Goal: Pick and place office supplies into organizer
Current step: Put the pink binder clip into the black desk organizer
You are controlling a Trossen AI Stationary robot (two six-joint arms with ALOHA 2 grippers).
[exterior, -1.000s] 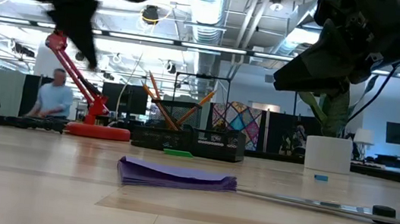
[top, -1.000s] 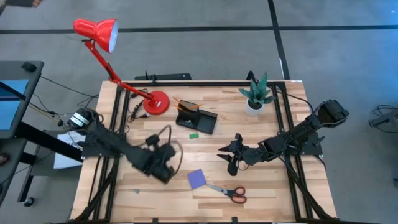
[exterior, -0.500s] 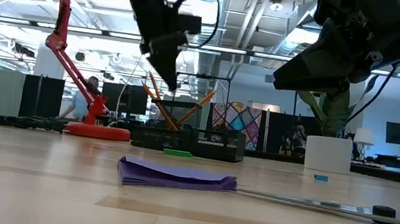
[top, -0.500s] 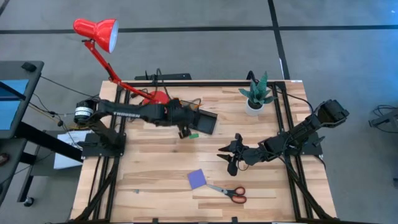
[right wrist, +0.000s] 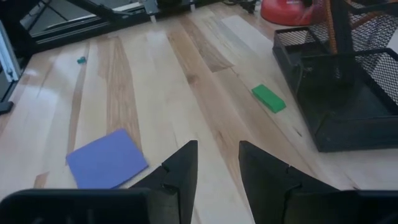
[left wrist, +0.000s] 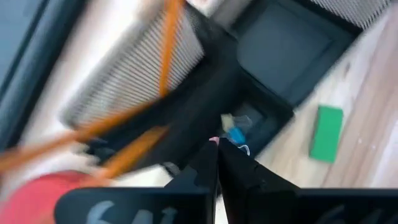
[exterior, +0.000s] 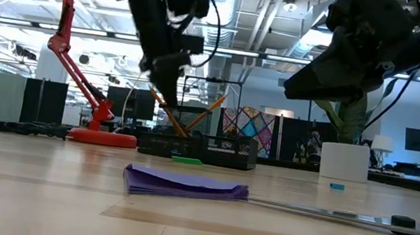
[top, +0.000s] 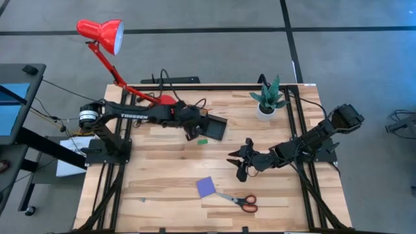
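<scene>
Black mesh organizer (top: 207,125) sits at the bench's (top: 162,188) far side from above, left gripper (top: 190,132) closed over it, green eraser (top: 203,140) beside. Right gripper (top: 242,170) hovers half-open, empty, near the purple notepad (top: 206,187) and scissors (top: 239,202). Low view: orange pencils (exterior: 165,105) stand in the organizer. Left wrist: fingers pressed together above a compartment.
</scene>
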